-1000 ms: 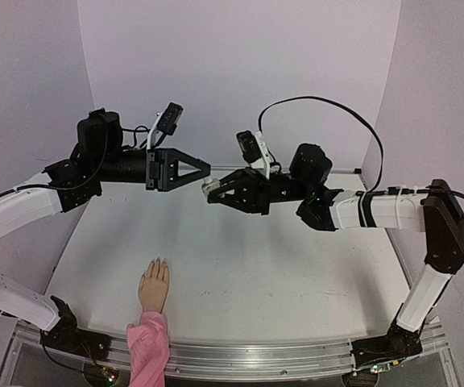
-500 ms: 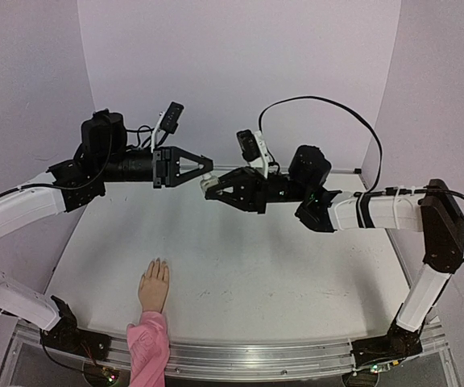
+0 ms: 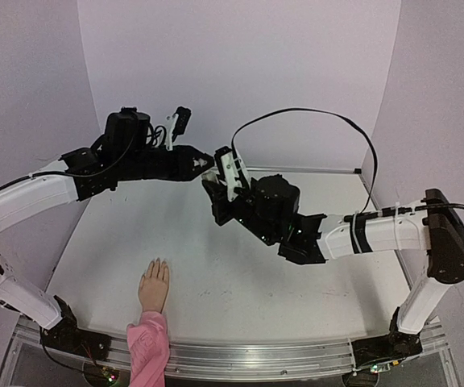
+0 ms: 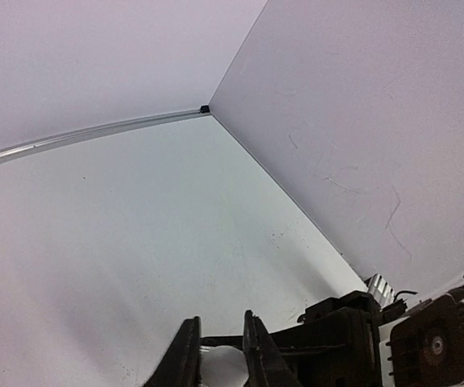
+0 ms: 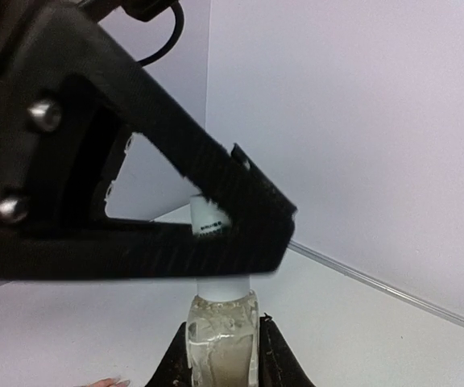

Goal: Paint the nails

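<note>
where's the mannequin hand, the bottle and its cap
mannequin hand [image 3: 154, 287], top view, back of the hand
bottle [image 5: 222, 343], right wrist view, its body
cap [image 5: 224, 288], right wrist view, white side

Left arm [image 3: 31, 197]: stretched from near left toward the far middle.
Left claw [image 4: 220, 322]: pinched tight on the bottle [image 5: 220, 284] top.
Right arm [image 3: 377, 230]: extended leftward, wrist raised.
Right claw [image 5: 222, 339]: clamped around the bottle body, just under the left claw.
</note>
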Motion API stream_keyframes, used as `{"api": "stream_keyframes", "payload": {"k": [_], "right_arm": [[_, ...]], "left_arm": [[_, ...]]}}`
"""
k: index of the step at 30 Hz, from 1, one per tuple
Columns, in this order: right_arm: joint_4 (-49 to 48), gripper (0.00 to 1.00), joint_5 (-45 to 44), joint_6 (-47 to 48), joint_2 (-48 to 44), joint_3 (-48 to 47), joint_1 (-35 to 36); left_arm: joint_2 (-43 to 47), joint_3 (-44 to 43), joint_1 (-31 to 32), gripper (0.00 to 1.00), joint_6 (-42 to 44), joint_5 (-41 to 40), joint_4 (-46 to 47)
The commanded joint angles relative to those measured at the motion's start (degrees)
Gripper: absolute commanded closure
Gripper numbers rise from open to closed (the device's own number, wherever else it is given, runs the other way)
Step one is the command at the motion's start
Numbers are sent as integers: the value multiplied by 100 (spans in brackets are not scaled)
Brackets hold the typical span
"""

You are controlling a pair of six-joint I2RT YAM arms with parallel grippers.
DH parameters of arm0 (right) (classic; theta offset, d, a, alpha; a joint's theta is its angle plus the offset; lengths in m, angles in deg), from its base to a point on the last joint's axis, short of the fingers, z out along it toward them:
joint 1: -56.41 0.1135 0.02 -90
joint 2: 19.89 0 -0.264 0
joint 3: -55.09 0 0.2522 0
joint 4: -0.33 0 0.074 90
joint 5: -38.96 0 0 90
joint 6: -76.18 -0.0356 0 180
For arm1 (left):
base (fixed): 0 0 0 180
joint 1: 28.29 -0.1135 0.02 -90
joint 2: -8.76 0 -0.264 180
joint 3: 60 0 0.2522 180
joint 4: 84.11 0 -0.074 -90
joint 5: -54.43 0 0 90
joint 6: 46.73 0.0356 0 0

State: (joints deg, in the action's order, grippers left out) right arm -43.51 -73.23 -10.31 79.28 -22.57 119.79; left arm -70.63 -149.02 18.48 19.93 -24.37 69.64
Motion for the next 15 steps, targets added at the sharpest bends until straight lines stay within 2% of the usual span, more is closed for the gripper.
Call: {"api": "stream_keyframes", "payload": {"k": [1,4,7,11,13,15], "right_arm": [[-511,100,749,227,-179,-219,-217],[-389,100,2168,18,-326,-120,-405],[-331,100,3892,-539,-500,6,-808],[-452,100,6637,-1528,-384,-114,-1422],[-531,100,7484,-1887,-239,-289,-1497],[-775,100,7943,-2263,-179,-347,-1499]], "left_arm": [[238,-173,158,61,-63,437,-108],[509,-19,158,33,53,568,-61],[853,178,153,14,187,599,-26],[1223,463,134,3,263,921,98],[1318,597,115,1,223,1263,298],[1350,689,105,1,156,1521,515]]}}
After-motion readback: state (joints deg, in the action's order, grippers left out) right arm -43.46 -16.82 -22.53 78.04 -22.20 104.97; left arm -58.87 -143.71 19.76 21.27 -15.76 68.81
